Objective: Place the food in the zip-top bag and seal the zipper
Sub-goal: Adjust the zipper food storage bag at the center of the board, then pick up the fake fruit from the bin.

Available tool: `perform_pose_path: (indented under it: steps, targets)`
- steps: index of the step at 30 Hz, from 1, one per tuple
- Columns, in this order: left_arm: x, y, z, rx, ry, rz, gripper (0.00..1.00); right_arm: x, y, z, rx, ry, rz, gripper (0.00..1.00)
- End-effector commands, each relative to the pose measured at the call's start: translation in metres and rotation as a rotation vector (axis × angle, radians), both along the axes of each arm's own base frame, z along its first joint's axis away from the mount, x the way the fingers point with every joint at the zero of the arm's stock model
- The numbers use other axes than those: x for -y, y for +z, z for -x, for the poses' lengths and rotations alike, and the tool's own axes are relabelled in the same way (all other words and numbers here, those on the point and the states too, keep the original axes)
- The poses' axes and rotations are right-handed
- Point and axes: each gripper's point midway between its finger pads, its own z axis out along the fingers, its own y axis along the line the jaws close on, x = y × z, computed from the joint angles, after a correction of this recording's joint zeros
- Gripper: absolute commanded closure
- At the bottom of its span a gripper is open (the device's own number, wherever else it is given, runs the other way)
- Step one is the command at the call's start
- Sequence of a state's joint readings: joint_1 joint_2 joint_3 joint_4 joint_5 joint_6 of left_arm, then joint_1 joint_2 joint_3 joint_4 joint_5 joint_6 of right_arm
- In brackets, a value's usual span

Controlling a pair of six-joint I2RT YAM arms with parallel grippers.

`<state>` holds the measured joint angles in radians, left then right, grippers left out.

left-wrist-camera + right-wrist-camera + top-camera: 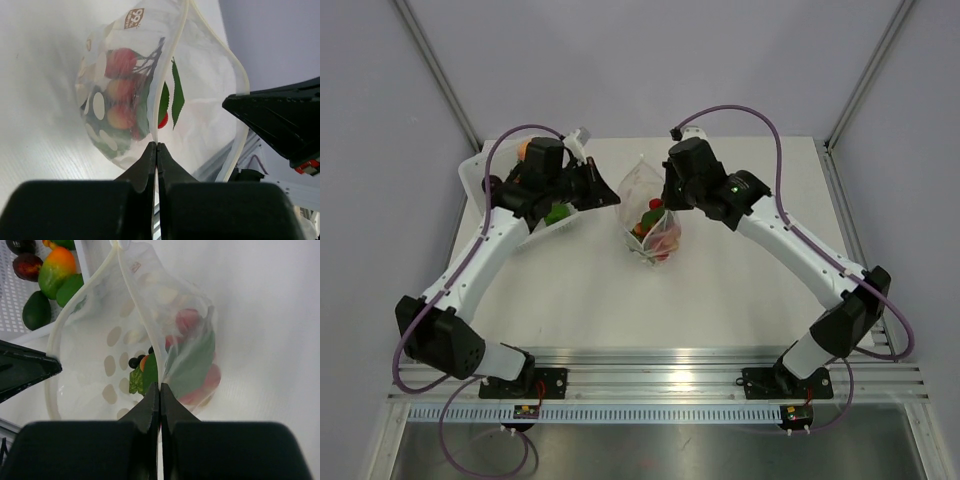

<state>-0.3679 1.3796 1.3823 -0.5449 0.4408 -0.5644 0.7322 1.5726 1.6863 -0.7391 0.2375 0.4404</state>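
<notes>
"When we look down from above, where do we find the zip-top bag (638,186)?"

"We find it over the middle of the table (740,290), between our two arms, each of which reaches in to one side of its mouth."

"How is our left gripper (156,148) set?"

"Its wrist view shows both fingers pressed flat together on one lip of the mouth, with the plastic pinched between them. We call that clamped on the bag."

"And our right gripper (159,388)?"

"Much the same. Its fingers are closed tight on the opposite lip, with film caught between the tips."

"Is the zipper (176,55) joined?"

"No. We see its two pale strips curving well apart, one on each side, so the mouth gapes."

"Where is the food (121,61)?"

"Some of it lies deep in the bag: red and peach-coloured pieces, something green, and a few small dark berries in the right wrist view. More sits in the white tray (472,178) to the left of the bag, partly under our left arm. We can make out a plain green piece, an orange-and-green one, a dark red one, and a dark one at the frame's edge that we cannot identify."

"Does the tray touch the bag?"

"We cannot tell. From above they lie near each other, with the left gripper across the gap."
</notes>
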Motion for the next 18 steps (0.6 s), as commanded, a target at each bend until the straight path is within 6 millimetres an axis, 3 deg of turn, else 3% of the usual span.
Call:
perform_pose_path:
  steps: [1,2,4,5,6,8,11,13,18]
  targets:
    - [-0.008,-0.036,-0.016,-0.045,0.007,-0.067,1.00,-0.021,-0.028,-0.011,-0.048,0.020,-0.023,1.00]
    - [-0.010,-0.036,-0.017,-0.046,0.005,-0.076,1.00,-0.026,-0.035,-0.011,-0.069,0.034,-0.020,1.00]
    - [-0.015,-0.032,-0.017,-0.030,0.001,-0.113,0.69,-0.028,-0.036,-0.013,-0.071,0.040,-0.019,1.00]
    - [-0.018,-0.018,-0.020,0.001,0.017,-0.124,0.45,-0.029,-0.033,-0.014,-0.061,0.041,-0.026,1.00]
    - [-0.028,-0.019,-0.021,0.002,0.050,-0.171,0.31,-0.029,-0.031,-0.014,-0.055,0.044,-0.029,1.00]
    - [-0.037,-0.009,-0.023,0.021,0.082,-0.204,0.13,-0.033,-0.024,-0.016,-0.041,0.052,-0.045,1.00]
    - [-0.061,0.013,-0.028,0.064,0.150,-0.241,0.08,-0.039,-0.019,-0.018,-0.033,0.074,-0.060,1.00]
    - [-0.088,0.026,-0.033,0.079,0.222,-0.242,0.09,-0.044,-0.016,-0.019,-0.026,0.089,-0.077,1.00]
    - [-0.166,0.014,-0.056,-0.048,0.457,-0.253,0.09,-0.055,-0.016,-0.015,-0.029,0.136,-0.114,1.00]
